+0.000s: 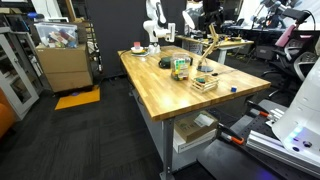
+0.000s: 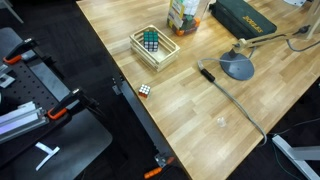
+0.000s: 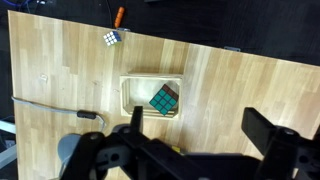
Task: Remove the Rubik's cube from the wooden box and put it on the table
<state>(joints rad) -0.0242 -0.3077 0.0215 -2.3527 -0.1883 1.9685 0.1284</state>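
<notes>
The Rubik's cube (image 3: 164, 100) lies inside the wooden box (image 3: 134, 92), teal face up; it also shows in an exterior view (image 2: 151, 40). The wooden box (image 2: 160, 57) stands on the table (image 2: 200, 110) near one long edge, and shows in both exterior views (image 1: 205, 84). My gripper (image 3: 198, 130) is open and empty, high above the table. In the wrist view the box lies just beyond its left finger. The gripper shows in only one of the exterior views.
A second, tinier multicoloured cube (image 2: 145, 90) lies on the table by its edge, also in the wrist view (image 3: 111, 38). A green-and-yellow object (image 2: 183, 15), a black case (image 2: 245, 18) and a lamp base (image 2: 238, 67) with a cable stand nearby. A small blue item (image 1: 232, 88) lies beside the box.
</notes>
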